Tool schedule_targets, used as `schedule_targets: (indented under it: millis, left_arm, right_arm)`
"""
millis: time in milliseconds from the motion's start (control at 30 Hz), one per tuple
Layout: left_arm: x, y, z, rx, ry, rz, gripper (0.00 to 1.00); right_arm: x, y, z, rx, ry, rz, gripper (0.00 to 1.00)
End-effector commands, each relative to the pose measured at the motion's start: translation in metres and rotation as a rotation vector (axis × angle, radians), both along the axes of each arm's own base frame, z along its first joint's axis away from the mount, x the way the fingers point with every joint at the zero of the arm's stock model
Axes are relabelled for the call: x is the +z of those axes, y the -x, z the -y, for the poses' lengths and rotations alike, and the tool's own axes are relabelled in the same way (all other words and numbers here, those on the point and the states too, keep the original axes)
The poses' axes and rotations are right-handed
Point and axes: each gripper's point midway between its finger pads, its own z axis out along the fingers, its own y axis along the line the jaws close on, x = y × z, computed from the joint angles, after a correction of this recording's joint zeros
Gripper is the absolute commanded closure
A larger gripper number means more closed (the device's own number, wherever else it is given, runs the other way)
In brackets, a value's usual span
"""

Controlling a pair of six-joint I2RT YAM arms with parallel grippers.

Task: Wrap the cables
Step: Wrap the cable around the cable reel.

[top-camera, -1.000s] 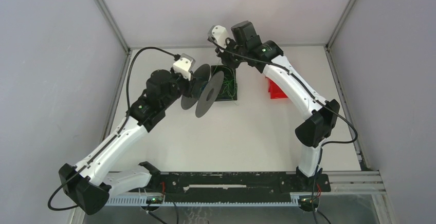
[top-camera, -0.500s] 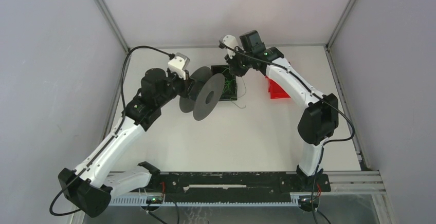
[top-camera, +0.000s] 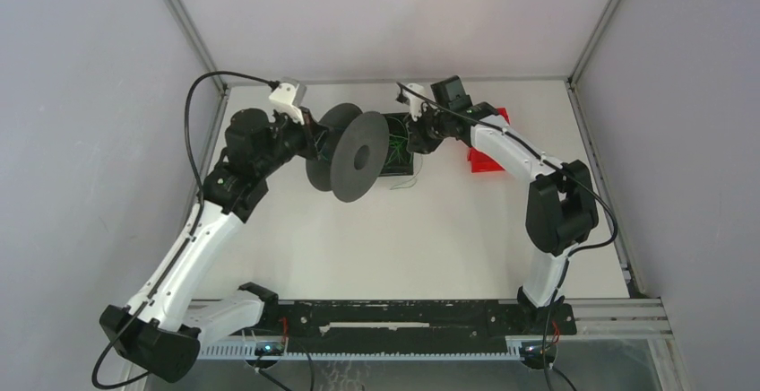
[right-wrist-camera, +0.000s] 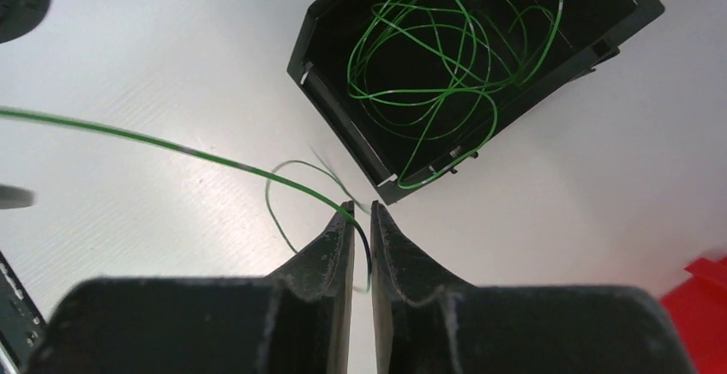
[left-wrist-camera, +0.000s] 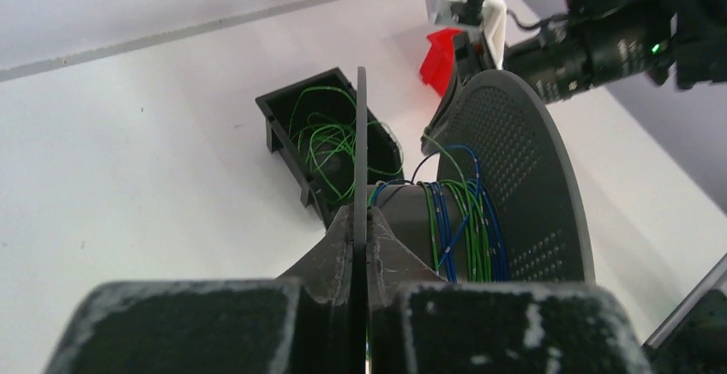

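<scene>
Overhead, one camera sits high behind the arm bases (top-camera: 538, 294), taking in the whole table (top-camera: 448, 230). The left wrist camera looks along the spool (left-wrist-camera: 514, 159) flange toward the black bin (left-wrist-camera: 283, 125). The right wrist camera hangs close above it. All three share that bin of green cables (left-wrist-camera: 330, 142).

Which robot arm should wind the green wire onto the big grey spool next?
Right, probably. The right gripper pinches the thin green wire, which leads off towards the dark grey plastic spool. The left gripper is clamped on one of the spool's discs, busy holding it up.
</scene>
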Motion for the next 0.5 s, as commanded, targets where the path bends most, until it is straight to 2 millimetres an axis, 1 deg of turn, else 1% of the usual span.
schedule_targets:
  millis: [0, 167, 267, 467]
  left_arm:
    - [0.090, 0.011, -0.002, -0.004, 0.185, 0.163, 1.00]
    - [0.099, 0.012, -0.006, 0.012, 0.235, 0.146, 1.00]
    - [0.102, 0.013, -0.007, 0.013, 0.256, 0.137, 1.00]
    - [0.103, 0.009, -0.014, 0.047, 0.305, 0.109, 1.00]
  right_arm:
    - [0.031, 0.000, -0.011, 0.018, -0.129, 0.040, 0.81]
    - [0.023, 0.008, -0.017, 0.034, -0.181, 0.001, 0.80]
    - [0.023, 0.012, -0.023, 0.032, -0.232, -0.024, 0.80]
    - [0.020, 0.021, -0.032, 0.042, -0.334, -0.091, 0.81]
